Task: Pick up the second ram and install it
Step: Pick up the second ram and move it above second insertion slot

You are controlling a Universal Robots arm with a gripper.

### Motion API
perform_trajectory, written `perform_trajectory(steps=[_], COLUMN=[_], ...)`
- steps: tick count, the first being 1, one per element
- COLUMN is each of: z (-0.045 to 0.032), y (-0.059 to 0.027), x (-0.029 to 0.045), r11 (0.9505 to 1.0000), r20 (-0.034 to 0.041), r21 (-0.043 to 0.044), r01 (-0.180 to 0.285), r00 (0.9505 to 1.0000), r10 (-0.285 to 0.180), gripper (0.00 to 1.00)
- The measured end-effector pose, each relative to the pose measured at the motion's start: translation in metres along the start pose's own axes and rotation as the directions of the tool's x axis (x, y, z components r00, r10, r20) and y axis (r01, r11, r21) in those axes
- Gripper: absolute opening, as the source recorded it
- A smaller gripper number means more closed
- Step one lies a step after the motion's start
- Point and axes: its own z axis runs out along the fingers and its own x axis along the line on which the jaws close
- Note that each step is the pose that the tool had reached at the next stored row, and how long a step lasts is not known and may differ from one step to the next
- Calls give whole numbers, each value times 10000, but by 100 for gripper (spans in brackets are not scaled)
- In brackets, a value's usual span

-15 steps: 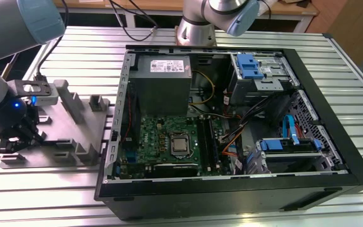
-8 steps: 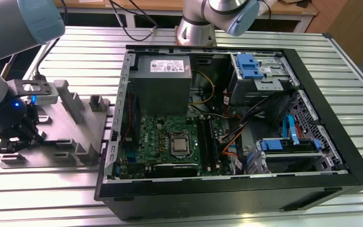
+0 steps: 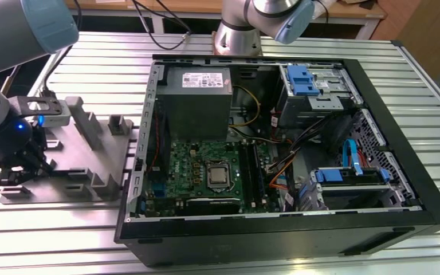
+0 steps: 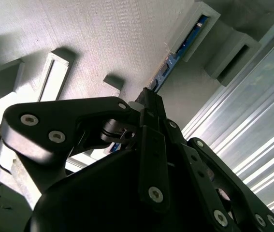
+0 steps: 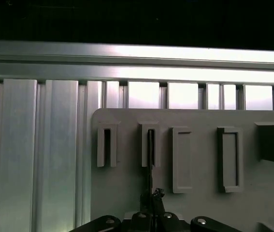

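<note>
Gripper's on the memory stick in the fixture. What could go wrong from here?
1. The gripper looks closed on the memory stick, which sits in a slotted grey holder. A skewed lift might jam it there.
2. Loose cables lie beside the green board in the open computer case. They might snag the stick on its way in.

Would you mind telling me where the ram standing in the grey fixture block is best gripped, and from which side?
I'd pinch the ram across its flat faces, on the stretch clear of the slotted block, coming from above. It stands on edge in the slot, so only its upper part is free.
</note>
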Motion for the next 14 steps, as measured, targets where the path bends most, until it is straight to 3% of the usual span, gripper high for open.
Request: perform_trajectory(steps=[14], z=[-35], y=[2], x=[-2], r11=[10000], r20=[-5], r21=[-7], r01=[-1], r00=[10000], r10=[1], gripper=[12])
